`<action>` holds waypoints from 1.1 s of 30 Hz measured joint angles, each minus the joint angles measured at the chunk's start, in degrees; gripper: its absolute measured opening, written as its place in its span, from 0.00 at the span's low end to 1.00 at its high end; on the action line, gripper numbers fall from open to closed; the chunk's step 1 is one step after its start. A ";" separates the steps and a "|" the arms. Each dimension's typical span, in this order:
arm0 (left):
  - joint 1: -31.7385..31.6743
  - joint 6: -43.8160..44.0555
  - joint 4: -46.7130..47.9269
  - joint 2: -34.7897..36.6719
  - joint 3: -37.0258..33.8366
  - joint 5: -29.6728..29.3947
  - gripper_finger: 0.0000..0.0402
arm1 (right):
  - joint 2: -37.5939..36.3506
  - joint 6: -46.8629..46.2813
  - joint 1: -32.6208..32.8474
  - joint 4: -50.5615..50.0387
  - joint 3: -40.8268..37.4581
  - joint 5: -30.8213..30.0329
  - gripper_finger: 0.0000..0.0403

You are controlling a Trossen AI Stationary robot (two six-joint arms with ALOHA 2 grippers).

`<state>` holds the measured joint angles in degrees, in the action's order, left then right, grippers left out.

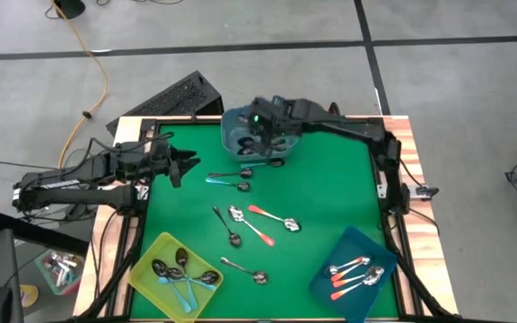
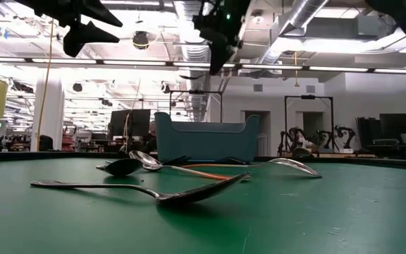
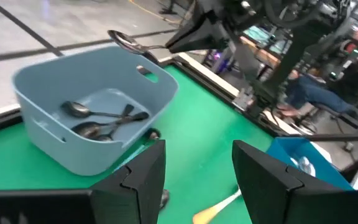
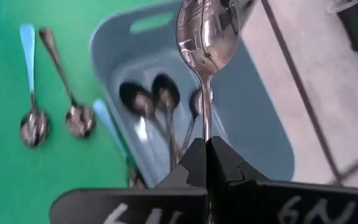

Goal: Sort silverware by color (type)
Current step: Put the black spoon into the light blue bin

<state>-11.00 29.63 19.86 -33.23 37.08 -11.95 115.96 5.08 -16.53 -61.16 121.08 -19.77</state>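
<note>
My right gripper [image 4: 207,148] is shut on a plain metal spoon [image 4: 205,37] above the grey-blue bin [image 1: 257,135] at the table's far middle. Three dark metal spoons [image 3: 101,121] lie in that bin. My left gripper [image 3: 197,174] hangs open over the table's left part [image 1: 182,166], short of the bin, touching nothing. Loose spoons lie flat on the green mat: a teal one [image 1: 227,182], a dark one [image 1: 240,172], orange-red ones [image 1: 272,215] and more dark ones [image 1: 245,269]. My right gripper pinches the plain metal spoon by its handle [image 4: 207,127] between the two fingers. The handle runs on in line with the fingers, and the bowl [image 3: 124,41] sticks out ahead of them. The spoon is lifted clear, over the grey-blue bin's rim.
A yellow bin [image 1: 176,274] at the near left holds teal and dark spoons. A dark blue bin [image 1: 357,274] at the near right holds orange-red spoons. A wooden frame [image 1: 416,179] edges the mat. Bare mat lies toward the right [image 1: 339,197].
</note>
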 joint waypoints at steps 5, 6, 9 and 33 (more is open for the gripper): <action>-0.02 0.02 0.06 -0.12 0.00 -4.21 0.42 | 0.31 2.83 -4.73 10.39 -7.09 8.02 0.02; -0.02 0.02 0.03 -0.10 0.00 -4.72 0.42 | 0.28 3.43 -5.38 12.83 -8.69 9.82 0.02; -0.02 -0.01 0.20 -0.13 0.00 -5.38 0.42 | 0.07 3.99 -6.82 19.37 -14.11 14.79 0.02; -0.02 0.52 0.17 -0.12 0.00 -12.80 0.42 | 0.19 1.40 -13.75 40.06 -34.56 27.78 0.04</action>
<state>-11.03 30.15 20.03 -33.34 37.08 -24.75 116.15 6.48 -30.28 -21.10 86.52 8.01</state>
